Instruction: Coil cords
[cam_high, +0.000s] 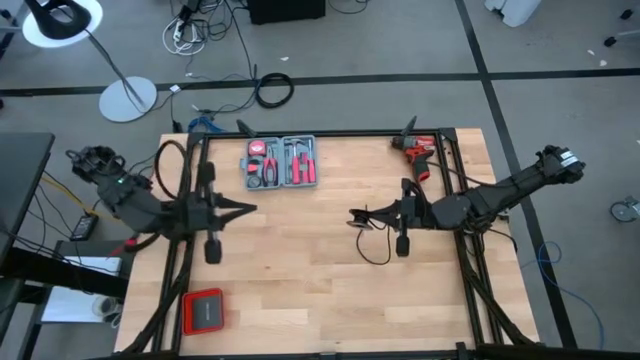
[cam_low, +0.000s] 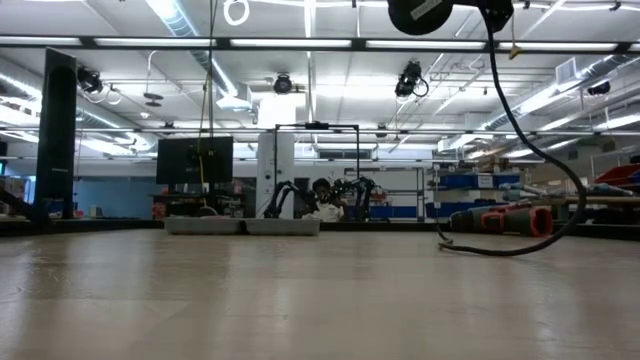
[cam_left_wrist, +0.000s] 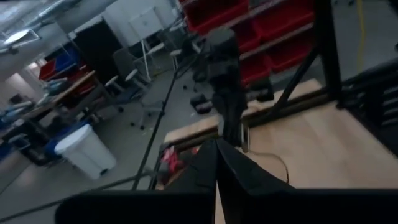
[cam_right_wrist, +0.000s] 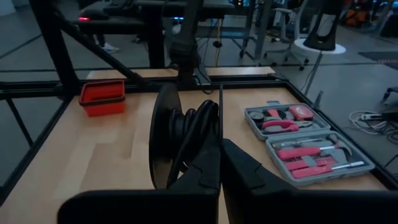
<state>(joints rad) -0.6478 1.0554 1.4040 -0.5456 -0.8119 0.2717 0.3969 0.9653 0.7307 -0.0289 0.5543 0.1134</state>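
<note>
- Black and thin, the cord is lying partly on the wooden table, near its right side, and part of it is hanging up to my right gripper
- I am holding my right gripper over the middle of the table, with its fingers squeezed tight together
- In the right wrist view, the cord is sitting wound on a dark round spool right at the fingertips, so the gripper looks like it is pinching it there
- I am keeping my left gripper over the left half of the table, pointing at the right one, with its fingers pressed together and nothing in them
- The two grippers are facing each other and are well apart
- The grey tool case is lying open near the far edge, with pink tools inside
- A red drill is lying at the far right corner
- A red box is sitting near the front left corner
</note>
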